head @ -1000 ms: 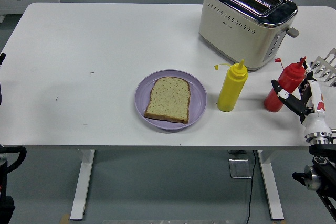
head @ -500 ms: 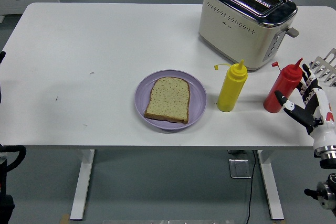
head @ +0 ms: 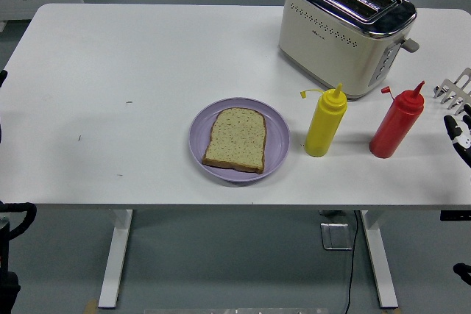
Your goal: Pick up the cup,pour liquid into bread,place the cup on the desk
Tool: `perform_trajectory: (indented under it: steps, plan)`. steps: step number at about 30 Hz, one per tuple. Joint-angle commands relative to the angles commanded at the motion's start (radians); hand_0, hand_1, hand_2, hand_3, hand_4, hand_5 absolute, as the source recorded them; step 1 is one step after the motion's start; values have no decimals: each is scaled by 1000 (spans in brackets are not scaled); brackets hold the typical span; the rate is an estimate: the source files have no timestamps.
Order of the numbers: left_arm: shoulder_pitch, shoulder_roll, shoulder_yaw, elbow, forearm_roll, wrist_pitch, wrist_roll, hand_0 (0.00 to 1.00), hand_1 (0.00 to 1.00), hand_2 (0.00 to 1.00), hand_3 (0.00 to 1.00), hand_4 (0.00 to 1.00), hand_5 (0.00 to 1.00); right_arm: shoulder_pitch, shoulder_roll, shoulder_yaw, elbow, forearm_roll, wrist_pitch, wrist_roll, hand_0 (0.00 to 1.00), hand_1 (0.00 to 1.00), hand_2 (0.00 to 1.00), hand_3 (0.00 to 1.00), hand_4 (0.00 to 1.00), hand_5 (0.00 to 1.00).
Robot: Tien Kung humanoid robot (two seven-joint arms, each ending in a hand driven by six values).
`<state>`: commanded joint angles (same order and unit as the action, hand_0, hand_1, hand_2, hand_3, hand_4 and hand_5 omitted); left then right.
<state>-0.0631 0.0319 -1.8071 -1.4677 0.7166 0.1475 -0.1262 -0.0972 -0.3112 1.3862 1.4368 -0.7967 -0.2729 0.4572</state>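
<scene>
The right hand (head: pixel 459 134) has drawn back right of the red bottle (head: pixel 396 124), seemingly empty; finger pose unclear at frame edge. Task apparently finished.

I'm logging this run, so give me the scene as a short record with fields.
table: white
plate: purple, near the front middle
bread: one slice, flat on the plate
yellow bottle: upright, right of the plate, cap off the tip
red bottle: upright, right of the yellow one, released
toaster: back right, slots empty
right hand: at the right edge, apart from the red bottle, holds nothing
left hand: out of view
</scene>
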Motion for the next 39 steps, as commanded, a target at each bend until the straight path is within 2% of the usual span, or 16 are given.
perform_trajectory:
  steps: [2, 5, 6, 8, 11, 12, 17, 18, 23, 24, 39]
  plan:
    - [0, 0, 0, 0, 0, 0, 0, 715, 750, 770, 686, 662, 998, 1, 1, 39, -8, 78, 60, -19, 850, 796, 808, 815, 843, 248]
    - [1, -1, -1, 0, 0, 0, 0, 715, 750, 770, 686, 662, 998, 20, 8, 119, -41, 208, 185, -101, 850, 796, 808, 815, 843, 248]
    - [1, -1, -1, 0, 0, 0, 0, 715, 750, 770, 685, 662, 998, 23, 9, 130, -45, 253, 226, -120, 791, 751, 754, 746, 707, 334]
    - [1, -1, -1, 0, 0, 0, 0, 715, 750, 770, 685, 662, 998, 34, 11, 143, -54, 338, 276, -150, 791, 751, 754, 746, 707, 334]
    - [2, -1, -1, 0, -1, 0, 0, 715, 750, 770, 685, 662, 998, 52, 14, 153, -55, 461, 259, -197, 791, 751, 754, 746, 707, 334]
    - [2, -1, -1, 0, -1, 0, 0, 714, 750, 770, 686, 663, 998, 53, 14, 154, -55, 500, 258, -200, 789, 748, 757, 765, 661, 499]
    - [3, -2, 0, 0, 0, 0, -1, 714, 750, 770, 686, 663, 998, 74, 13, 161, -44, 704, 227, -208, 789, 748, 757, 765, 661, 499]
    - [4, -2, 1, 0, 0, 0, 0, 714, 750, 770, 685, 663, 998, 80, 13, 164, -45, 714, 223, -208, 792, 749, 758, 777, 640, 546]
    - [5, -2, 0, 0, -1, 1, -1, 714, 750, 770, 685, 663, 998, 98, 16, 171, -52, 680, 229, -218, 792, 749, 758, 777, 640, 546]
    - [5, -2, 0, 0, -1, 1, -1, 714, 750, 770, 685, 662, 998, 106, 20, 175, -59, 665, 238, -224, 794, 750, 756, 773, 631, 570]
    - [8, -2, 1, -1, 0, 1, 0, 715, 750, 770, 685, 662, 998, 130, 39, 181, -96, 641, 244, -231, 792, 749, 752, 770, 623, 576]
